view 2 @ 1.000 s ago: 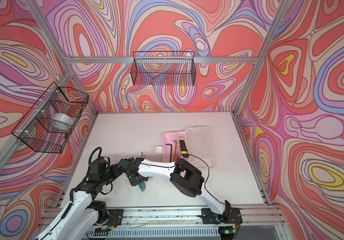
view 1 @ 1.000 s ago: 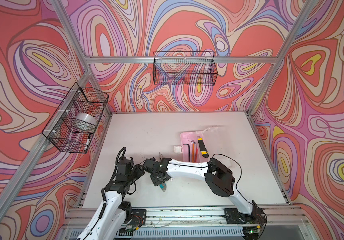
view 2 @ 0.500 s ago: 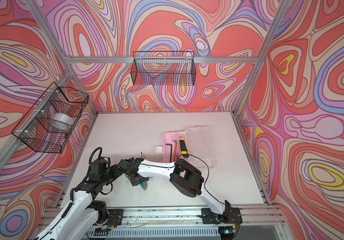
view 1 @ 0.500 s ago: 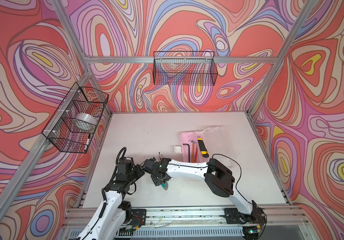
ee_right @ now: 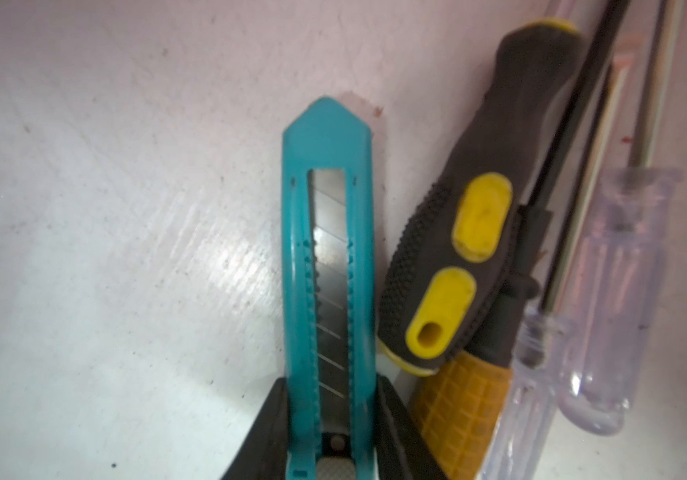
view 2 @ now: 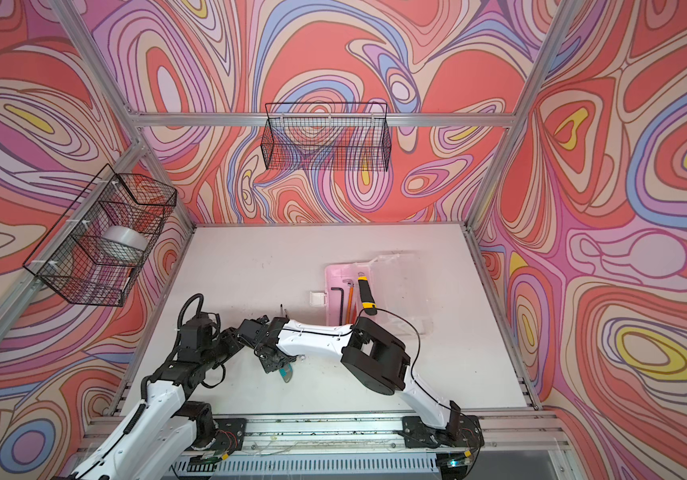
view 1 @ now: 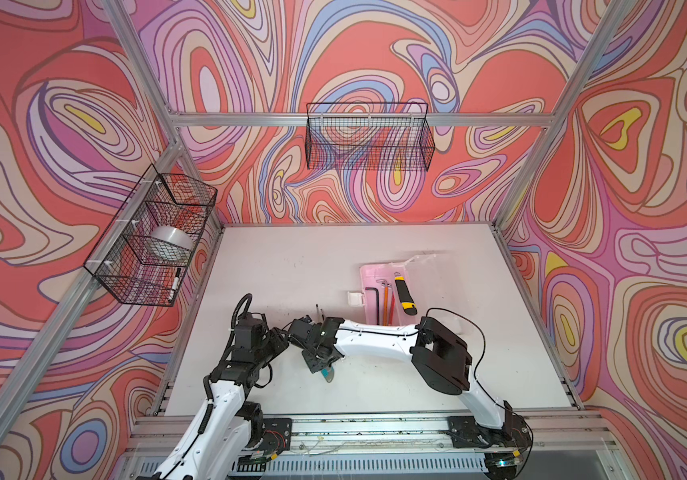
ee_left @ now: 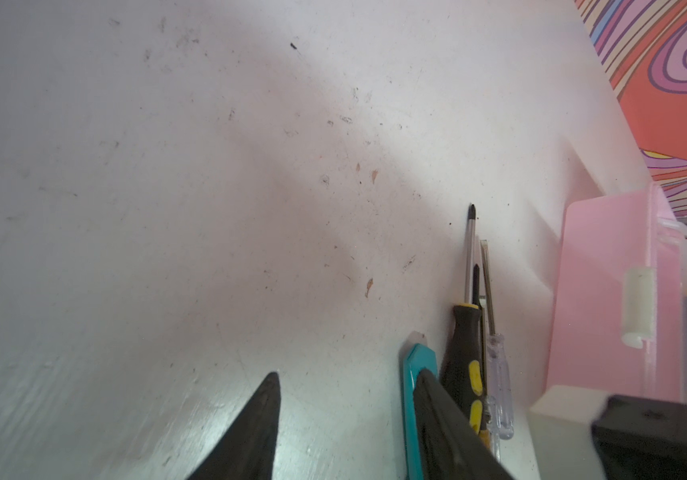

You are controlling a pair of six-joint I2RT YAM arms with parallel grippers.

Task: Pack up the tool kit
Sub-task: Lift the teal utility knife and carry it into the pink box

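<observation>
The teal knife (ee_right: 329,249) lies flat on the white table near the front, and my right gripper (ee_right: 332,380) is shut on its middle, a finger pressed to each side. Beside it lie a black-and-yellow screwdriver (ee_right: 470,232), an orange-handled tool (ee_right: 462,407) and clear-handled screwdrivers (ee_right: 620,291). My left gripper (ee_left: 347,374) is open over bare table, with the teal knife (ee_left: 410,374) just outside one finger. In both top views the pink case (view 1: 369,274) stands open farther back, holding a yellow-black knife (view 1: 405,295), a hex key (view 1: 374,299) and orange screwdrivers (view 1: 387,307).
The case's translucent lid (view 1: 433,291) lies open to the right and its white latch (view 1: 355,298) sticks out to the left. A black wire basket (view 1: 369,137) hangs on the back wall. Another basket (view 1: 155,237) on the left wall holds a tape roll (view 1: 169,241).
My right gripper's jaws have closed in onto the teal knife. Both arms have stayed almost where they were.
</observation>
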